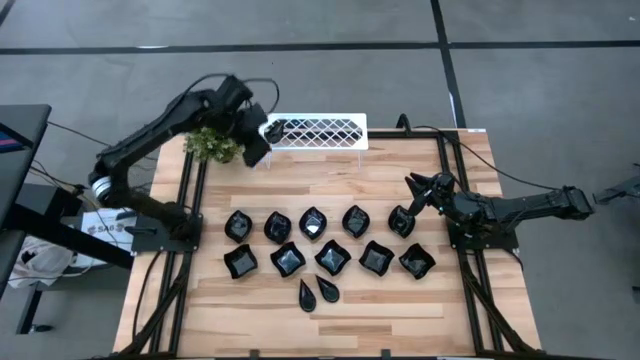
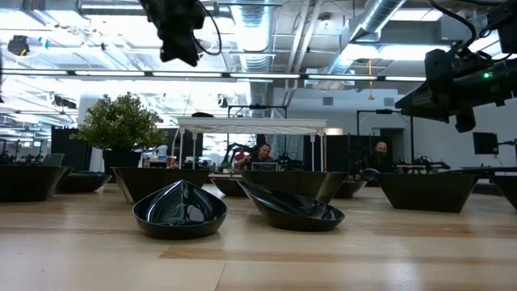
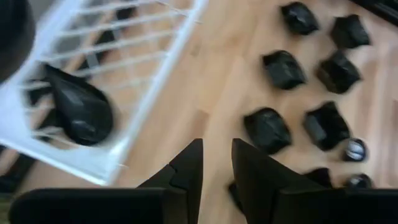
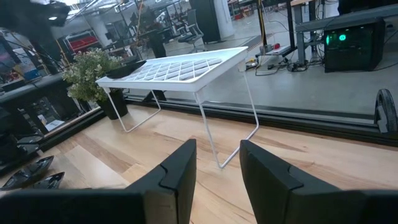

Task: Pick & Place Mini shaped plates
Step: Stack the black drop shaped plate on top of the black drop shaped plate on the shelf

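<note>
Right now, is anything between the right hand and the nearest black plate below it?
Nothing visible. The right hand hangs open just above the end plate of the back row, with bare table around it.

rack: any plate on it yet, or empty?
One on it. A black plate lies on the white rack at its plant-side end; the left pincer hangs above, holding nothing.

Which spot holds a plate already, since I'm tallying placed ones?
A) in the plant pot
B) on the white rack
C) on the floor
B: a black plate lies on the white rack, at its end nearest the plant.
</note>
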